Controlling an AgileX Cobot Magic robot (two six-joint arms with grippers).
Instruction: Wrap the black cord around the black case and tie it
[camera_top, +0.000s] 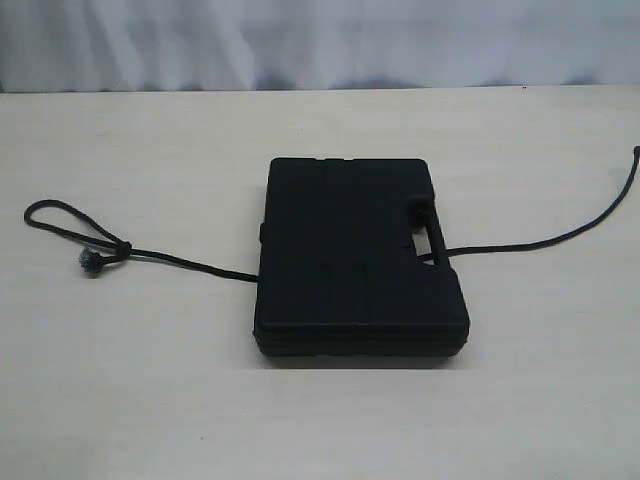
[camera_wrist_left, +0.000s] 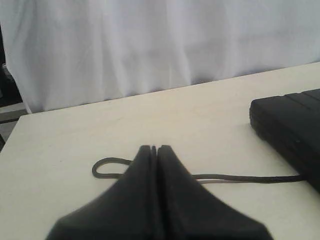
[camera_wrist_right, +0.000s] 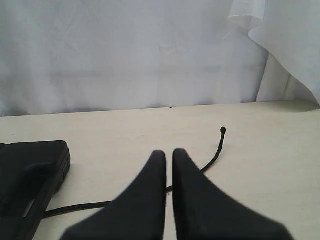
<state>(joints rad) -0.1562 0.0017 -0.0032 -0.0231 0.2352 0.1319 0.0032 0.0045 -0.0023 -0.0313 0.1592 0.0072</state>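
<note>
Showing an early stage: the black case (camera_top: 355, 255) lies flat at centre, and the black cord (camera_top: 180, 257) trails out left to its loop and right toward the far side, apparently passing under the case. No wrap or knot is made. My left pincer (camera_wrist_left: 154, 148) and right pincer (camera_wrist_right: 169, 154) are pressed together, empty.

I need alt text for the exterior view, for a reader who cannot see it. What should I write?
A flat black case lies on a pale table, with a black cord running out from its left and right sides. The cord's left end has a knotted loop and a frayed grey tip.
</note>
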